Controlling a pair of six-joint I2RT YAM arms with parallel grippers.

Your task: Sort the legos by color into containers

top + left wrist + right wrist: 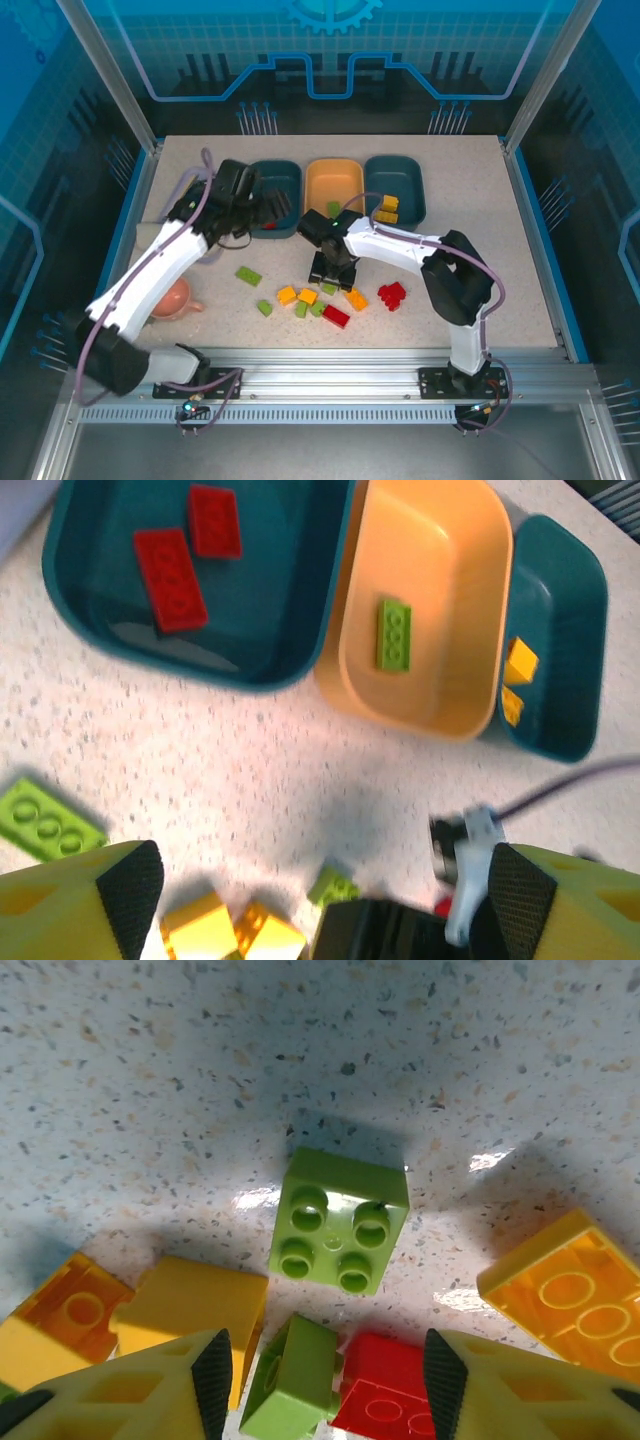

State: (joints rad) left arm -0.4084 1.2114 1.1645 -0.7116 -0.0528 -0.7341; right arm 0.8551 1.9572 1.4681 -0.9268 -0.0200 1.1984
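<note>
While the left gripper (320, 885) hangs above the worktop (200, 760), its jaws stand wide apart, holding nothing. 2 red legos (170, 565) lie in the left teal tray (270, 610), 1 green lego (393, 633) in the orange tray (440, 560), yellow legos (520, 665) in the right teal tray (570, 630). The right gripper (322, 1360) hangs over loose legos (310, 297), jaws parted around a tilted green brick (295, 1375) and a red brick (385, 1395), clasping neither; a 4-stud green brick (340, 1222) lies just ahead.

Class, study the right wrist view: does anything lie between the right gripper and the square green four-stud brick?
Yes. A tilted small green brick and a red brick lie on the table inside the open right gripper, just short of the square green brick.
</note>
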